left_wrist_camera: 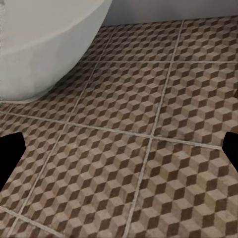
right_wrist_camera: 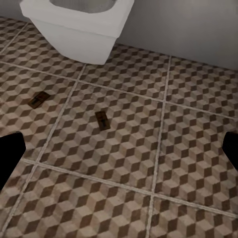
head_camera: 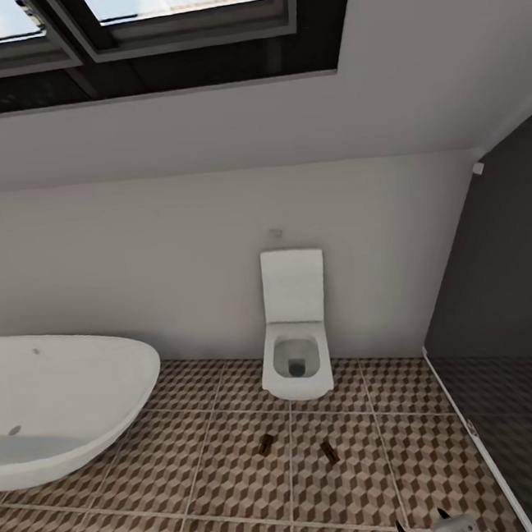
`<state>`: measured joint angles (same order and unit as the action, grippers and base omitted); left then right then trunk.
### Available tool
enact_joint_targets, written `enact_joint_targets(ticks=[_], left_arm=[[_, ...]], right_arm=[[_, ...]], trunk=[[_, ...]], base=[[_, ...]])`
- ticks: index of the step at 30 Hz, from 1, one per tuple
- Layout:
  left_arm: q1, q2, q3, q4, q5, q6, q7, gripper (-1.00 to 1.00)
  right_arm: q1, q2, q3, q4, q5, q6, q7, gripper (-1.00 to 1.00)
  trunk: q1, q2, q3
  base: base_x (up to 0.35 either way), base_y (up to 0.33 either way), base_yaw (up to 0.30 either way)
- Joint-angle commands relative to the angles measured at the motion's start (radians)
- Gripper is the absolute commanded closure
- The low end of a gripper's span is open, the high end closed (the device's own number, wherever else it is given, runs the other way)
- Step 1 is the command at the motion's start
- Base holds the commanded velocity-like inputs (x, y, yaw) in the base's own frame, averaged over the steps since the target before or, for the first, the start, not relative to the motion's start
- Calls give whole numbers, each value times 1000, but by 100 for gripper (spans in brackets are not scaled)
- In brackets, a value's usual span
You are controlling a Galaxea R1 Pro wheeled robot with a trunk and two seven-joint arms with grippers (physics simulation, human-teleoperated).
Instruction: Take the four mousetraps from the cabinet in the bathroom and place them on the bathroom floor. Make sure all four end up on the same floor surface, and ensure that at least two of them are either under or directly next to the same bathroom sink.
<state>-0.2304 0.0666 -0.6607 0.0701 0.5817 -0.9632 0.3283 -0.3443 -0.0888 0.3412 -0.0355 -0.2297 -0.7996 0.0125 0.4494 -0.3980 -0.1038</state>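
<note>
Two mousetraps lie on the cube-patterned bathroom floor (head_camera: pixel 225 485) in front of the toilet: one (head_camera: pixel 266 444) to the left, the other (head_camera: pixel 328 451) to the right. The right wrist view has them too, mousetrap (right_wrist_camera: pixel 38 99) and mousetrap (right_wrist_camera: pixel 102 120), well ahead of my right gripper (right_wrist_camera: pixel 119 153), which is open and empty. Part of the right gripper (head_camera: pixel 426 526) pokes in at the head view's bottom edge. My left gripper (left_wrist_camera: pixel 119 151) is open over bare floor tiles (left_wrist_camera: pixel 148 148) near the bathtub. The cabinet and the other mousetraps are out of view.
A white oval bathtub (head_camera: pixel 59 405) stands at the left, its rounded side (left_wrist_camera: pixel 44 44) near my left gripper. A white wall-hung toilet (head_camera: pixel 296 353) sits against the far wall. A dark glass shower partition (head_camera: pixel 508 288) closes the right side. Skylights slope overhead.
</note>
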Motion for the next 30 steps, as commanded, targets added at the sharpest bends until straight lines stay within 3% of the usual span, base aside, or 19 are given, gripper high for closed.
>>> enact_joint_targets(ticks=[1,18,30], left_arm=[[-1,-1,-8,2,1,-1,6,-100],[-1,-1,-8,3,1,4,6,-100],[-1,-1,-8,2,1,4,6,-100]], right_arm=[[-1,0,9,0,-10,-3,1,-100],[-1,0,9,0,-10,-3,1,-100],[0,0,9,0,-10,-3,1,-100]], trunk=[[1,-2,-1],[1,-2,11],[1,-2,20]], base=[[0,0,93],[0,0,42],[0,0,-140]])
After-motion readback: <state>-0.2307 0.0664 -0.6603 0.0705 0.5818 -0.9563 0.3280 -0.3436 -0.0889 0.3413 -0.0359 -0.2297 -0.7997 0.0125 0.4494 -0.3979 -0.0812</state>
